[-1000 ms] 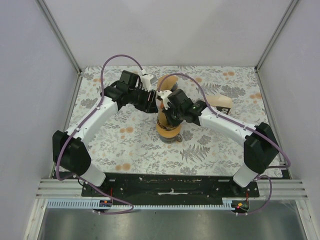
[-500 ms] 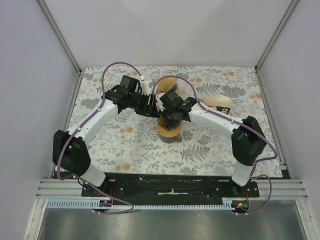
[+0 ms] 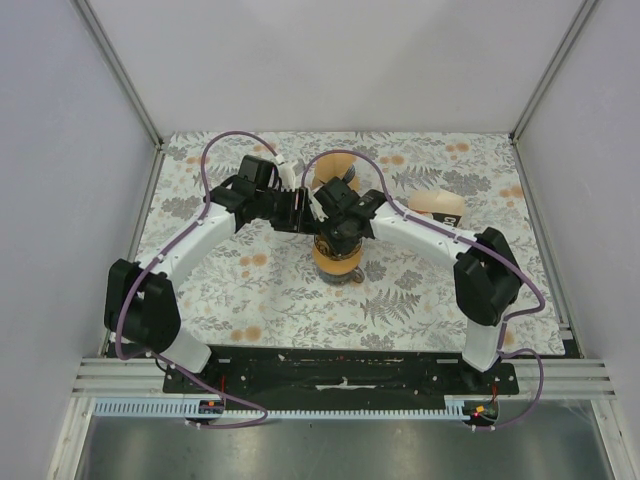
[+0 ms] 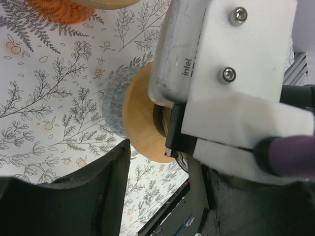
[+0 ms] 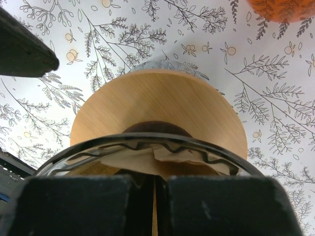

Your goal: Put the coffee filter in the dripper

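– Brown paper coffee filter (image 5: 165,160): what has hold of it?
– The right gripper (image 5: 155,181). Its black jaws are pressed together, with a thin tan edge of the paper caught between them.
– And where does the filter sit?
– Folded inside the clear glass dripper with a round wooden collar (image 5: 157,105), just below the ribbed rim. The dripper stands upright on a glass jug on a white tablecloth printed with grey ferns and orange berries (image 5: 275,98).
– What about the other arm?
– The left gripper (image 4: 160,164) hovers just beside the dripper, jaws partly apart and holding nothing. The right wrist's white camera mount (image 4: 246,54) fills much of its view.
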